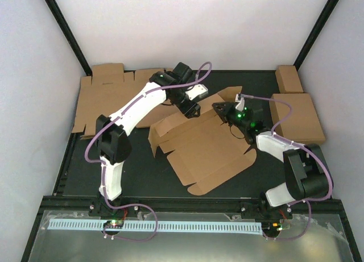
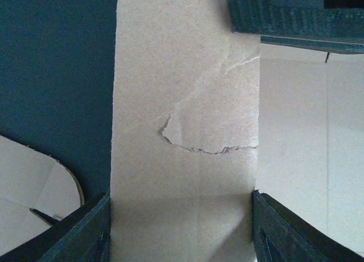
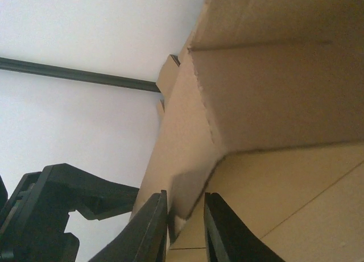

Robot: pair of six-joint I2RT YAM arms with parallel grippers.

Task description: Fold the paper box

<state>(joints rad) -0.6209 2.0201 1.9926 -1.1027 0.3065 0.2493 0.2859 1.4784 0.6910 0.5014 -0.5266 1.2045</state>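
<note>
While the paper box (image 1: 205, 154) lies at the middle of the black mat (image 1: 131, 179), its side toward the mat's far edge stands raised. Right gripper (image 3: 185, 198) is narrowed, slightly open around a cardboard edge of the box. Left gripper (image 2: 181, 198) is spread wide, and a scuffed cardboard strip fills the gap between its fingers (image 2: 85, 233).

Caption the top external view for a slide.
Right gripper is slightly open at a raised far flap of the paper box; left gripper sits close beside it.
</note>
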